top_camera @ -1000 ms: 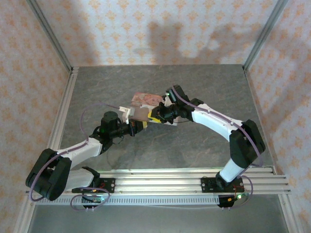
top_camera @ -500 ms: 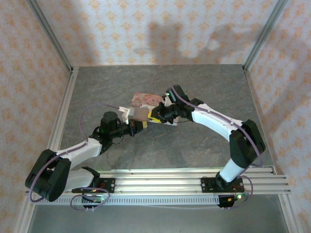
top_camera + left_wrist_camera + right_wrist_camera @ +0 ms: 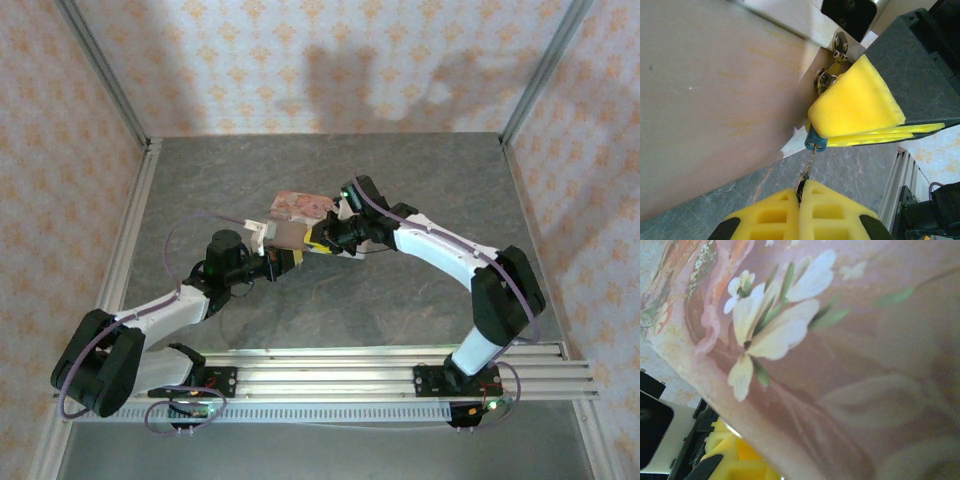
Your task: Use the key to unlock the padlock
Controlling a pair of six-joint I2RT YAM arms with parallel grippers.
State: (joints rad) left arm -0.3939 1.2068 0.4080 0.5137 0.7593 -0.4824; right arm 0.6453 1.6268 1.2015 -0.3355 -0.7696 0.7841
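The small teal padlock (image 3: 815,142) hangs off the metal hasp (image 3: 827,77) of a pink flowered tin (image 3: 715,100). My right gripper (image 3: 826,134) is shut on it, and only its teal end pokes out from between the yellow pads. A thin metal key (image 3: 808,167) runs from the padlock's keyhole down into my left gripper (image 3: 802,186), which is shut on the key's head. From above, the left gripper (image 3: 287,260) and the right gripper (image 3: 322,242) meet at the near side of the tin (image 3: 298,205). The tin's flowered face (image 3: 840,340) sits close to the right wrist camera.
Grey stone-patterned tabletop (image 3: 400,170) lies all round the tin. Aluminium rails run along the left edge (image 3: 135,230) and the near edge (image 3: 380,365). A yellow pad (image 3: 725,455) shows below the tin's rim in the right wrist view.
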